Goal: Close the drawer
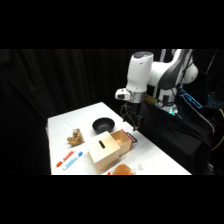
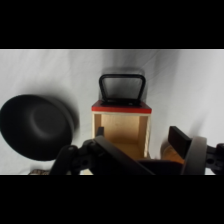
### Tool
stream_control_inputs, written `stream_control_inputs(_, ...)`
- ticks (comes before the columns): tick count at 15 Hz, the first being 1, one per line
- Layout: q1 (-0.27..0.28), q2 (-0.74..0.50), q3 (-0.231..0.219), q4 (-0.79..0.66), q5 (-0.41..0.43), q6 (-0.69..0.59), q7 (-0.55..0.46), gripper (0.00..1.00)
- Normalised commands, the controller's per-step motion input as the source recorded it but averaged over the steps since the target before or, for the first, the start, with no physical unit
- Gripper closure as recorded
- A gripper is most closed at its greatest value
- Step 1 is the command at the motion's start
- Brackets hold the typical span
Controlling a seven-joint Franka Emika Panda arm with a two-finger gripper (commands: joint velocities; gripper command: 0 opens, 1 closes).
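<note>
The tan wooden box (image 1: 101, 151) with a slot on top stands near the table's front. Its drawer (image 1: 121, 138) is pulled out to the right, its reddish front and thin dark wire handle (image 1: 133, 139) facing the arm. My gripper (image 1: 134, 121) hangs above the drawer's outer end and touches nothing. In the wrist view the drawer (image 2: 121, 131) lies open and empty below me, with the red front edge (image 2: 121, 107) and the handle (image 2: 122, 88) beyond it. My gripper (image 2: 139, 142) is open, its fingers well above the drawer.
A black bowl (image 1: 103, 125) sits right behind the box and shows at the left of the wrist view (image 2: 37, 125). A small brown toy (image 1: 76, 137) and red and blue markers (image 1: 70, 159) lie left of the box. An orange object (image 1: 121, 170) is at the front edge.
</note>
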Motion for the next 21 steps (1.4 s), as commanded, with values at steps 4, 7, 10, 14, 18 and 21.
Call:
stream_control_inputs(4,0.046,0.05,0.056,-0.15,0.051,0.35,0.15,0.00)
stream_control_inputs(7,0.057,0.09,0.045,-0.12,0.068,0.34,0.14,0.00)
stream_control_inputs(10,0.072,0.07,0.037,-0.13,0.052,0.32,0.15,0.00)
stream_control_inputs(14,0.067,0.08,0.007,-0.11,0.030,0.35,0.12,0.00)
stream_control_inputs(18,0.017,0.22,-0.082,0.00,-0.224,0.38,0.25,0.00)
stream_control_inputs(21,0.049,0.19,-0.131,0.00,-0.237,0.31,0.24,0.00)
